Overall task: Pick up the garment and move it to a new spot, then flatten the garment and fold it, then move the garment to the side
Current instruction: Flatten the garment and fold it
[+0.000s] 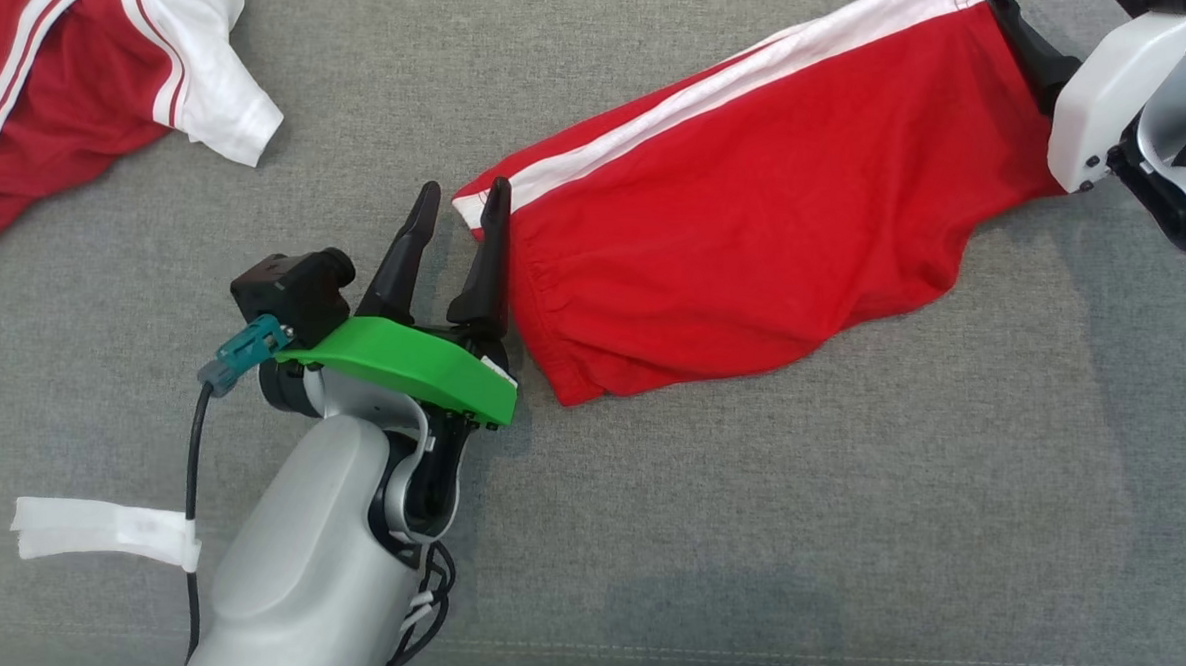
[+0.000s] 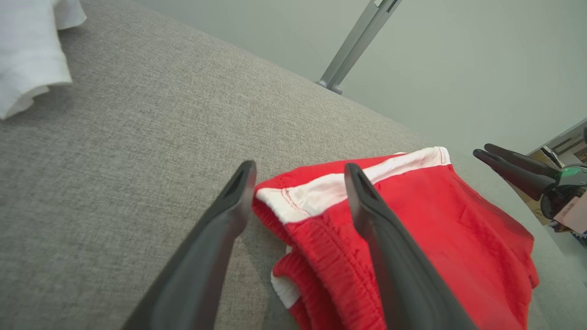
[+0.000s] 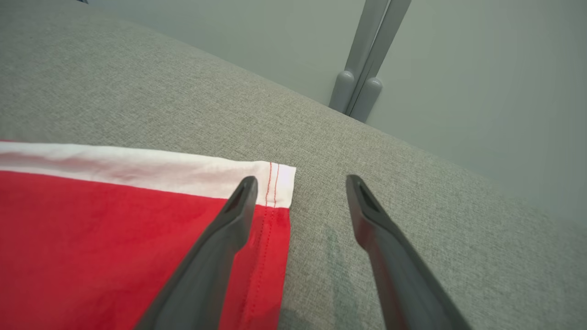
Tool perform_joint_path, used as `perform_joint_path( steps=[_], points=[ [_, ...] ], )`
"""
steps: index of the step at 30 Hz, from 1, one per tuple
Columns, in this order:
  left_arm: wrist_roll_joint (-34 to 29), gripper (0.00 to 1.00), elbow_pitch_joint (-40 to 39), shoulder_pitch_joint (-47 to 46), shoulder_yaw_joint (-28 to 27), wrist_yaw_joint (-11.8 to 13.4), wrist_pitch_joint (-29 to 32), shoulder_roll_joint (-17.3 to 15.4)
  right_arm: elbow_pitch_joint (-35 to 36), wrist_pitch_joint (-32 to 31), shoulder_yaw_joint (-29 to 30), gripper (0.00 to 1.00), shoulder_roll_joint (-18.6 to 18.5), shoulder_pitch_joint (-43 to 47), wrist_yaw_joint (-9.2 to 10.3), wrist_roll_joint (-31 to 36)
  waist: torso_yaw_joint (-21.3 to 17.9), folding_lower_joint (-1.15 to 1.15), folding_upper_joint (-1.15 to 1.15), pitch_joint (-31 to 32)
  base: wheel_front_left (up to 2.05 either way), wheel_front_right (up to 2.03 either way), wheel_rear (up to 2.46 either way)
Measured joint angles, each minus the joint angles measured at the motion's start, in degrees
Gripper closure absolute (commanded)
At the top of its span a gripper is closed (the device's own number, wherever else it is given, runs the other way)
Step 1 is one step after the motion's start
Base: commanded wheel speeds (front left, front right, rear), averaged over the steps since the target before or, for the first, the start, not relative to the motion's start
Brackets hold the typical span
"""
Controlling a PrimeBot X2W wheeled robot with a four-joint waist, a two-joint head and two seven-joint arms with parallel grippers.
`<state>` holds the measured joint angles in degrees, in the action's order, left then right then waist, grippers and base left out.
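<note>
Nearest, at the left, a strip of white tape [image 1: 101, 530] lies on the grey woven surface [image 1: 762, 526], with the pale left forearm [image 1: 303, 576] rising beside it. Just beyond, the left gripper [image 1: 465, 188] points away from the robot, its two dark fingers spread apart and clamped on nothing; the white corner of the waistband lies loose between their tips without being pinched.

The red shorts [image 1: 749, 246] lie in the middle of the surface, reaching towards the right. They are bright red with a broad white stripe along the far edge, lying mostly flat with soft wrinkles and a rounded near edge. The gathered elastic waistband [image 2: 330, 247] is bunched at the left end. The long axis runs on a slant from near left to far right, the waist pointing left and the stitched leg hem [image 3: 270, 201] pointing right and away.

At that far right end the right gripper [image 3: 301, 179] also stands open and empty, one finger over the hem corner, the other over bare grey cloth.

Farther off at the far left, well apart, lies a second red and white garment [image 1: 92, 85]. Beyond the far edge stands a grey metal post [image 3: 367, 59]
</note>
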<state>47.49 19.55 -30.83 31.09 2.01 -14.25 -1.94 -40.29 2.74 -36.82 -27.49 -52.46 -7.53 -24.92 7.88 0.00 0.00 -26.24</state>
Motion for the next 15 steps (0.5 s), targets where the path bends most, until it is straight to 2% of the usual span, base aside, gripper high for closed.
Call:
perform_joint_path(
  steps=[8,15],
  points=[
    [-4.1,0.00,-2.6,1.0,-1.3,0.0,-0.2,-1.8,-2.9,-0.9,0.1,0.00,0.9,3.4,0.00,-7.5,-0.9,0.00,0.00,2.2,0.00,0.00,0.00],
    [-6.1,0.00,-6.9,4.0,-3.4,0.1,-0.2,-1.2,-4.7,-3.9,-0.2,0.00,0.8,5.6,0.00,-12.8,0.0,0.00,0.00,3.5,0.00,0.00,0.00]
  ],
)
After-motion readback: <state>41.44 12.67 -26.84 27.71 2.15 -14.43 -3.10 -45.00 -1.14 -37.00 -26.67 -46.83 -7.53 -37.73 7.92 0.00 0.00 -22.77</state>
